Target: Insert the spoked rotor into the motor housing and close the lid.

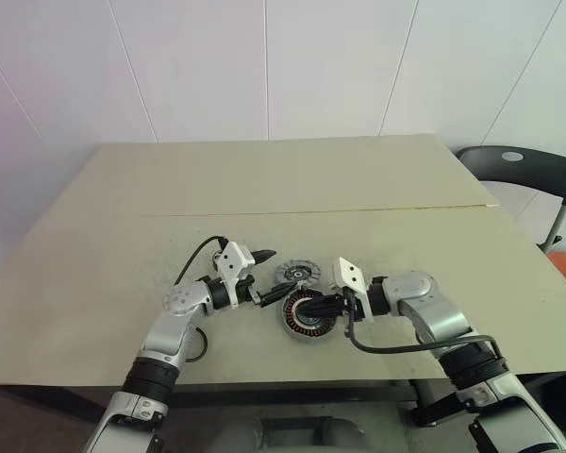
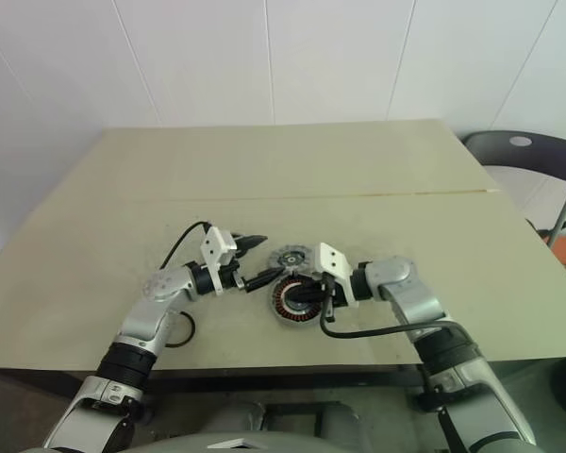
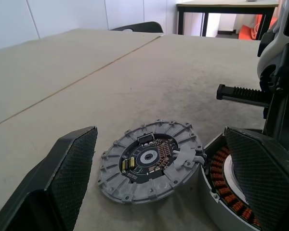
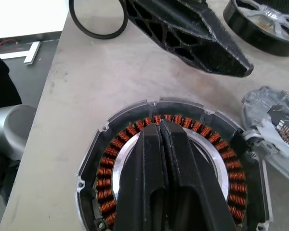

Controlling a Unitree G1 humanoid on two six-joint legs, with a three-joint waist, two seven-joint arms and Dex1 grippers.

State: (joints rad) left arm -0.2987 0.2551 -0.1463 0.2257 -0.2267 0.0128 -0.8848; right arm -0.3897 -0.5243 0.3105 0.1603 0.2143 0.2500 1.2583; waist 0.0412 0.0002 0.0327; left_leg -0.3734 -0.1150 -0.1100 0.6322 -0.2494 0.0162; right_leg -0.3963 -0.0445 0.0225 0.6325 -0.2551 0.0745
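Right pincer (image 4: 160, 126) shut over motor housing (image 4: 108, 171), no legible markings

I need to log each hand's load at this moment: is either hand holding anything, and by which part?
Nothing is held. The left hand is open beside the lid; the right hand is shut empty over the motor housing.

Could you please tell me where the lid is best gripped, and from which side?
Probably by its ribbed rim, from above, fingers across its width. The lid leans tilted against the motor housing, which crowds one edge, so pinch the two free edges.
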